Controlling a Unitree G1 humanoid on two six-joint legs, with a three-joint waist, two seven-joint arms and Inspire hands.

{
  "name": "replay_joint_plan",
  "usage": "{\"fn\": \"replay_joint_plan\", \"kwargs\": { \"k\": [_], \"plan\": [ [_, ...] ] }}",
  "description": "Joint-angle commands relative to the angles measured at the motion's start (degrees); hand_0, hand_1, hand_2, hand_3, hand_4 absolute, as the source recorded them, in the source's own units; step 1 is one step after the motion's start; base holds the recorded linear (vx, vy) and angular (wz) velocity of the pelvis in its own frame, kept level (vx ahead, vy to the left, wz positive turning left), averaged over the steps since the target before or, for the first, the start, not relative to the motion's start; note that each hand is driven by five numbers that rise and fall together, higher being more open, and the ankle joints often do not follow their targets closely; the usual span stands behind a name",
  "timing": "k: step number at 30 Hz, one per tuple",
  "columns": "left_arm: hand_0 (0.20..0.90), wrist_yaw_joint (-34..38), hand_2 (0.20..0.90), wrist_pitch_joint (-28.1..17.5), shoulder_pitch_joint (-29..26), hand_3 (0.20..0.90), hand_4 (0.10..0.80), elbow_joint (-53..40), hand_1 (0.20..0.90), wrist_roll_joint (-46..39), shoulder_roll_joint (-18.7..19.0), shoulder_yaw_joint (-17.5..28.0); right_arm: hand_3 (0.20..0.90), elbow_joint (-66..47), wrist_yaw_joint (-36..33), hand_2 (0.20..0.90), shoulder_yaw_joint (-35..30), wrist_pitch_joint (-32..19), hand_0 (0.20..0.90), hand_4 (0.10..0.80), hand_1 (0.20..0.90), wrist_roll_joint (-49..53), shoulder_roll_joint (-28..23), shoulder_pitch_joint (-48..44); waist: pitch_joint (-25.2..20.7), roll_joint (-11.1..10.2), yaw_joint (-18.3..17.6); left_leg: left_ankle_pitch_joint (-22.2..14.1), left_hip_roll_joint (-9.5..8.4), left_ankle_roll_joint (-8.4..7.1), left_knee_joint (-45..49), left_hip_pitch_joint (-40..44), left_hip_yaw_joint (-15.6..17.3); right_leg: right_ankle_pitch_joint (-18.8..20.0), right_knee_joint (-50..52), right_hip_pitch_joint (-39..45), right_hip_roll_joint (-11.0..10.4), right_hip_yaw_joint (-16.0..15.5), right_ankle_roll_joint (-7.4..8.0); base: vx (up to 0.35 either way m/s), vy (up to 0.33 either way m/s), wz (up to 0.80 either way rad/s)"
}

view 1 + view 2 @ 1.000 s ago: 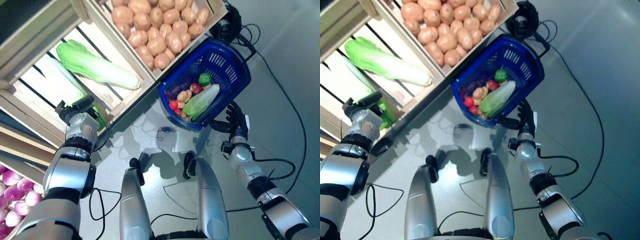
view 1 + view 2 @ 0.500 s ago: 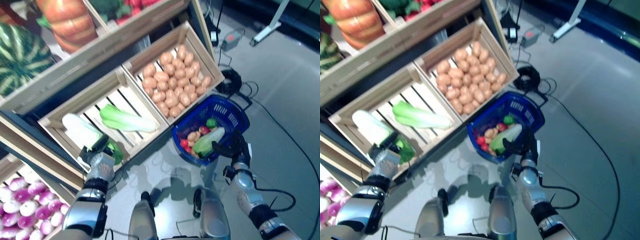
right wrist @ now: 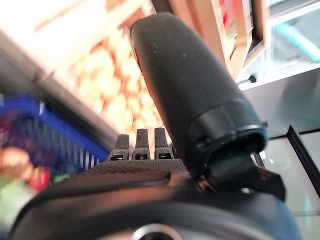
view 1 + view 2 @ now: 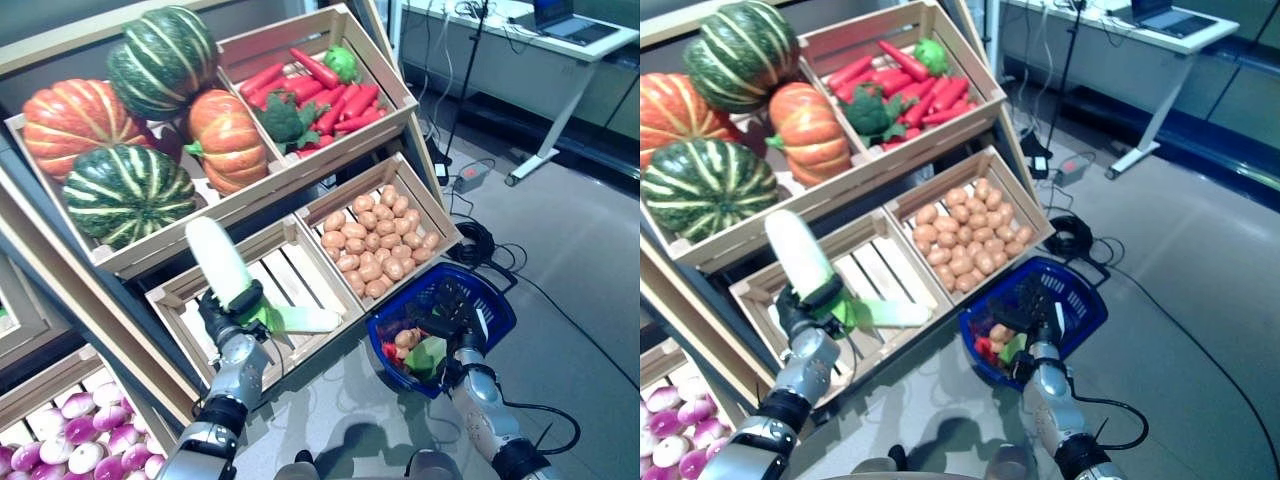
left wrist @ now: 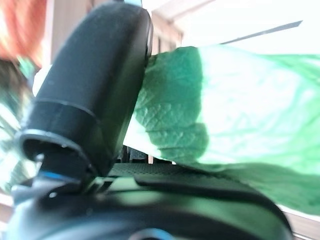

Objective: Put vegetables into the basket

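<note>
A tiered wooden stand [image 4: 250,200] carries crates of pumpkins [image 4: 215,135], red peppers [image 4: 330,95], and potatoes [image 4: 375,245].

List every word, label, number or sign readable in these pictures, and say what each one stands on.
None can be read.
Light wooden crates: no labels or price signs show.
Blue plastic basket: no print shows on its wall.
Long white-and-green cabbage in the left hand: no sticker shows.
Open laptop on the far desk: its screen is too small to read.

Glossy grey floor [image 4: 590,270] — a white-legged desk [image 4: 520,70] stands far right.
</note>
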Motion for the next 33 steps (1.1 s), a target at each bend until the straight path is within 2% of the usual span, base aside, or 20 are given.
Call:
{"fn": "replay_joint_plan", "kwargs": {
  "k": [1, 2, 7, 9, 10, 14, 20, 26, 33],
  "plan": [
    [0.3, -3.3, 0.3, -6.4, -4.8, 0.3, 0.4, -6.0, 0.3, 12.2, 6.4, -1.2, 0.9, -5.7, 6.0, 0.9, -3.1, 0.1, 0.9, 0.8, 0.9, 2.7, 2.4, -3.8, -4.4, -3.1, 1.3, 0.6, -2.6, 2.23, -3.0, 1.6, 1.8, 9.3, -11.8, 5.2, -2.4, -0.7, -1.42, 0.067, -0.079, 0.13],
    [0.3, -3.9, 0.3, -6.2, -5.0, 0.3, 0.4, -7.4, 0.3, 15.2, 7.3, -2.3, 0.9, -6.4, 7.2, 0.9, -3.5, 2.3, 0.9, 0.8, 0.9, 4.1, 2.3, -4.9, -4.8, -3.4, 1.7, 1.1, -2.64, 2.08, -4.8, 2.5, 1.7, 10.2, -13.5, 6.1, -2.1, -1.3, -1.23, 0.07, -0.083, 0.13],
    [0.3, -5.9, 0.3, -6.4, -5.3, 0.3, 0.4, -10.1, 0.3, 22.9, 9.1, -4.0, 0.9, -7.9, 12.3, 0.9, -4.2, 5.3, 0.9, 0.8, 0.9, 8.7, 2.0, -7.1, -5.7, -4.0, 2.7, 1.2, -2.73, 1.94, -6.5, 3.0, 1.7, 11.6, -16.2, 7.3, -1.5, -2.6, -0.9, 0.04, -0.074, 0.06],
    [0.3, -7.3, 0.3, -7.3, -5.3, 0.3, 0.4, -11.4, 0.3, 28.3, 10.7, -4.9, 0.9, -9.6, 18.1, 0.9, -5.0, 7.4, 0.9, 0.8, 0.9, 14.4, 1.6, -8.2, -6.2, -4.5, 3.2, 0.9, -2.79, 1.85, -6.5, 2.7, 1.4, 11.9, -16.9, 7.6, -1.2, -3.4, -0.86, 0.026, -0.101, 0.07],
    [0.3, -7.3, 0.3, -7.3, -5.3, 0.3, 0.4, -11.5, 0.3, 28.3, 10.7, -4.9, 0.9, -9.6, 18.1, 0.9, -5.0, 7.4, 0.9, 0.8, 0.9, 14.5, 1.5, -8.2, -6.2, -4.5, 3.2, 0.9, -2.79, 1.85, -6.5, 2.7, 1.4, 11.9, -16.9, 7.6, -1.2, -3.4, -0.86, 0.017, -0.072, 0.06],
    [0.3, -8.3, 0.3, -9.7, -4.9, 0.3, 0.4, -12.2, 0.3, 34.9, 12.7, -5.5, 0.9, -11.1, 26.4, 0.9, -5.9, 10.2, 0.9, 0.8, 0.9, 21.1, 0.9, -8.7, -6.8, -5.0, 3.5, 0.4, -2.67, 1.82, -6.5, 2.7, 1.4, 11.8, -17.1, 7.6, -0.9, -3.6, -0.91, 0.018, -0.056, 0.03],
    [0.3, -8.2, 0.3, -13.0, -4.9, 0.3, 0.4, -13.0, 0.3, 42.9, 15.8, -6.7, 0.9, -12.4, 34.3, 0.9, -6.1, 12.8, 0.9, 0.8, 0.9, 27.0, 0.3, -9.9, -7.3, -5.4, 3.8, 0.0, -2.28, 1.69, -6.5, 3.4, 1.7, 11.3, -17.1, 8.0, -0.4, -3.7, -1.14, 0.019, -0.042, 0.01],
    [0.3, -6.8, 0.3, -16.2, -5.6, 0.3, 0.4, -12.2, 0.3, 49.8, 17.9, -9.0, 0.9, -13.9, 37.9, 0.9, -5.9, 14.2, 0.9, 0.8, 0.9, 31.1, 0.6, -11.9, -7.6, -5.4, 4.1, -0.4, -2.12, 1.51, -6.5, 3.8, 1.4, 10.7, -17.1, 8.4, -0.1, -3.4, -1.34, 0.004, -0.005, 0.0],
    [0.3, -3.8, 0.3, -18.5, -5.9, 0.3, 0.4, -10.7, 0.3, 55.3, 19.1, -10.9, 0.9, -14.7, 39.0, 0.9, -5.6, 14.9, 0.9, 0.8, 0.9, 33.0, 0.9, -13.1, -8.0, -5.3, 4.0, -0.6, -1.82, 1.32, -6.5, 4.1, 1.5, 10.4, -17.1, 8.6, 0.0, -3.0, -1.33, 0.0, 0.0, 0.0]
  ]
}}
